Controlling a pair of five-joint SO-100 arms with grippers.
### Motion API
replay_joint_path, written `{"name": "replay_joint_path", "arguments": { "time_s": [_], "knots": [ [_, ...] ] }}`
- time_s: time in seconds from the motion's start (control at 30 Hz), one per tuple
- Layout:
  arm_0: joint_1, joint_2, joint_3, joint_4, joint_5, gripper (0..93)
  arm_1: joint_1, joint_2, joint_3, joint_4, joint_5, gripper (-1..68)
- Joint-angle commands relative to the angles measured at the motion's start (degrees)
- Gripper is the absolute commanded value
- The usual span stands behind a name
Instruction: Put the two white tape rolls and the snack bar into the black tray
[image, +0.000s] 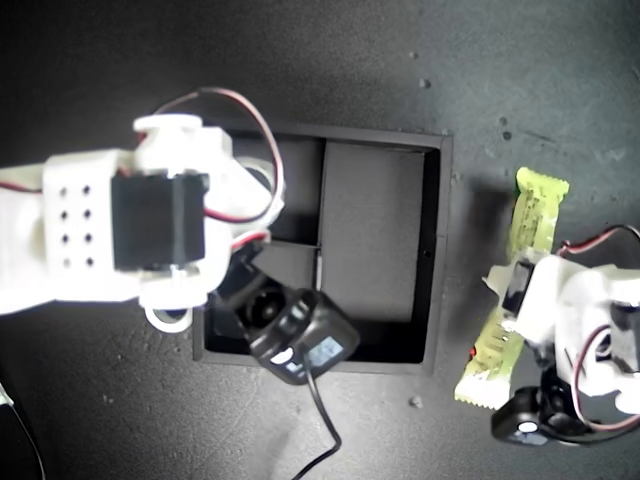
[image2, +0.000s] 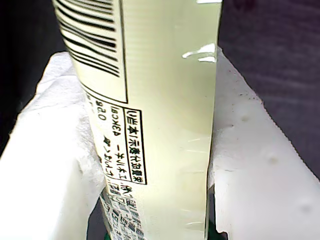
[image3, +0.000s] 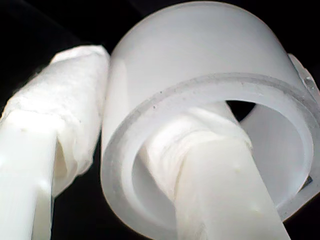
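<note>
Two steps in hand at once, by the look of it.

My first tool (image2: 160, 165): clenched on the snack bar (image2: 165, 125), white padded jaws pressing both long sides near the wrapper's middle. In the exterior view, bar (image: 530, 215) outside the black tray (image: 445, 250), just beside its wall on that view's right, over the dark table (image: 400, 60). Cannot tell whether lifted or resting.

To do this well: lift straight up before travelling, high enough for the crimped ends to clear the tray wall. Turn the bar parallel to the long compartment (image: 380, 215), since its length probably fits only one way. Lower flat, then release. Squeeze gently; a soft wrapper likely slips or buckles under a hard pinch.

My second tool (image3: 125, 140): grasping a white tape roll (image3: 200, 100) by its wall, one jaw inside the hole, the other outside. In the exterior view that arm hangs over the tray's side at that view's left, hiding the roll there. Best to lower into a small compartment, open only slightly so the inner jaw frees the ring, then rise vertically without dragging it.

Second roll: not made out for certain.
</note>
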Motion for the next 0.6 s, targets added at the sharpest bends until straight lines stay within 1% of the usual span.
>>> {"name": "replay_joint_path", "arguments": {
  "time_s": [0.0, 0.07, 0.23, 0.3, 0.37, 0.47, 0.57],
  "knots": [
    [-0.44, 3.25, -0.97, 0.97, -0.70, 0.2, -0.70, 0.44, -12.74, 4.13, -10.72, 0.1],
    [-0.09, 0.79, -3.16, 0.97, -0.97, 0.2, -0.79, 0.35, -15.91, 0.70, -11.60, 0.1],
    [-0.35, -5.63, -7.47, 0.97, -1.23, 0.5, -1.05, -0.44, -12.57, -16.00, -12.22, 0.3],
    [-0.70, -7.38, -7.91, 0.97, -1.41, 0.6, -1.49, -3.43, -14.41, -20.04, -12.22, 0.3],
    [-0.62, -8.70, -8.79, 0.97, -1.41, 0.6, -2.02, -8.35, -19.69, -22.24, -12.04, 0.4],
    [-0.53, -9.67, -9.40, 0.97, -1.58, 0.8, -2.55, -16.70, -29.71, -22.24, -11.95, 1.1],
    [-0.62, -10.72, -10.11, 0.97, -1.49, 1.0, -2.46, -18.63, -29.79, -22.76, -10.72, 1.2]
  ]
}}
